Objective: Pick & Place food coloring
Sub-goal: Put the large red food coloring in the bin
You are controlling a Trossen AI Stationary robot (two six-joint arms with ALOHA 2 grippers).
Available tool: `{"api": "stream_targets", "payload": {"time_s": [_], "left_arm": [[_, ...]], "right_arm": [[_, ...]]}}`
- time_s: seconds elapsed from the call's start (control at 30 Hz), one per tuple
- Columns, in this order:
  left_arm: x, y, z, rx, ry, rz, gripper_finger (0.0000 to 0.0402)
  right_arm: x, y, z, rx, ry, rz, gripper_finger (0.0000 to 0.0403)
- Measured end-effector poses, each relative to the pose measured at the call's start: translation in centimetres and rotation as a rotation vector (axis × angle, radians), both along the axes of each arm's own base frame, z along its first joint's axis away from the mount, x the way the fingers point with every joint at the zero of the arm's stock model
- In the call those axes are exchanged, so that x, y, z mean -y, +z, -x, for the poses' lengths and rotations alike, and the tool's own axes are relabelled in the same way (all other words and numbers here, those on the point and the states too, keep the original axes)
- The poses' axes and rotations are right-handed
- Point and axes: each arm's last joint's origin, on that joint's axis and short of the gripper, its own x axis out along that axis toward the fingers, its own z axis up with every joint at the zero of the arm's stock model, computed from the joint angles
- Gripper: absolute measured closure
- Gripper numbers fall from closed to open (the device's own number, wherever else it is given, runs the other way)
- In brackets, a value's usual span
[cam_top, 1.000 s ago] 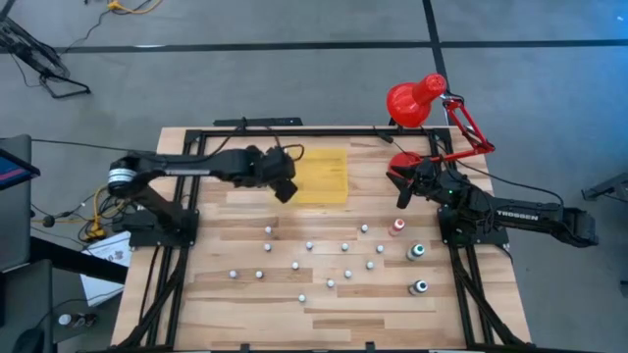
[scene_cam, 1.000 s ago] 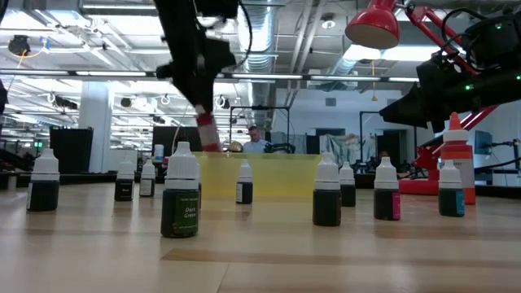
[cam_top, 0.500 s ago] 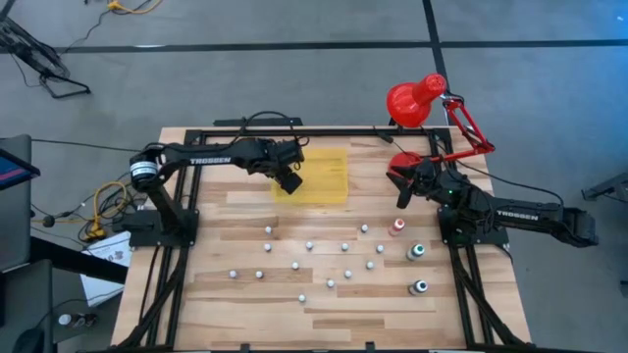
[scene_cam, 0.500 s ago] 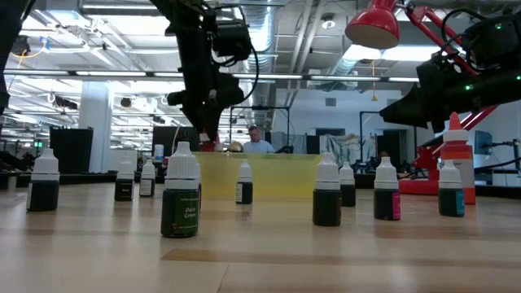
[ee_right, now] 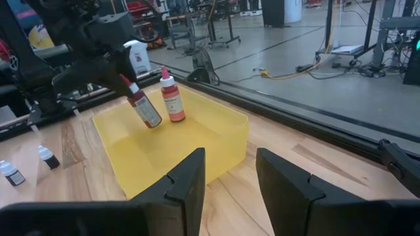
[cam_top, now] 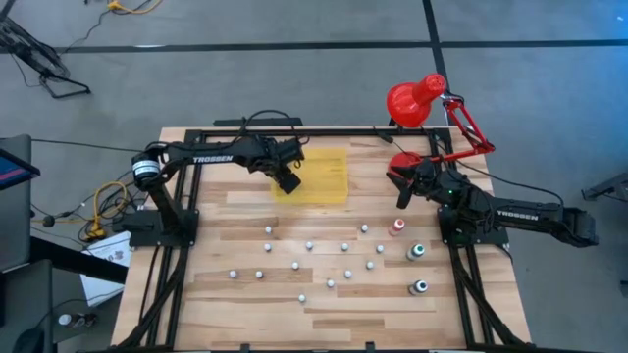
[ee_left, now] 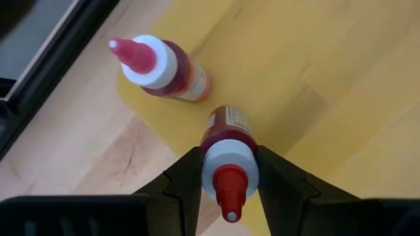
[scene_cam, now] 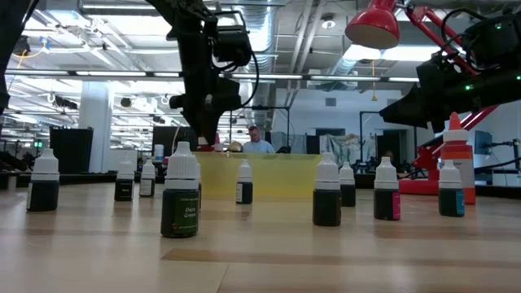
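Gripping a red dropper bottle [ee_left: 226, 141], the left gripper [ee_left: 226, 172] hangs over the yellow tray [cam_top: 321, 176] at the wooden table's [cam_top: 196, 294] 12 o'clock, beside a standing red bottle [ee_left: 163, 67]. Small food coloring bottles [cam_top: 331, 257] dot the centre. The right gripper [ee_right: 230, 180], fingers apart, waits at 2 o'clock by the red lamp [cam_top: 416, 99]. A person [scene_cam: 257, 142] sits beyond.

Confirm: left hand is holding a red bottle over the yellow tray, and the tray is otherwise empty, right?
Not quite. The left hand does hold a red bottle over the yellow tray, but another red bottle already stands in it, as the right wrist view shows.
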Motion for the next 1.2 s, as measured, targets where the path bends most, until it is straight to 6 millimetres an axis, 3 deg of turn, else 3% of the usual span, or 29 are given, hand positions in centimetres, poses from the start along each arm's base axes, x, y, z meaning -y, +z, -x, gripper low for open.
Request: {"api": "stream_targets", "payload": {"time_s": [0.6,1.0,1.2], "left_arm": [[-0.6,-0.8,-0.2,-0.007,0.008,0.041,0.028],[-0.7,-0.9,-0.6,0.041,0.025,0.045,0.0189],[-1.0,0.5,-1.1,0.065,0.015,0.033,0.0146]], "right_arm": [[0.0,0.0,0.0,0.0,0.0,0.0,0.0276],[0.0,0.0,0.0,-0.001,-0.001,0.0,0.0276],[0.0,0.0,0.0,0.0,-0.001,0.0,0.0276]]}}
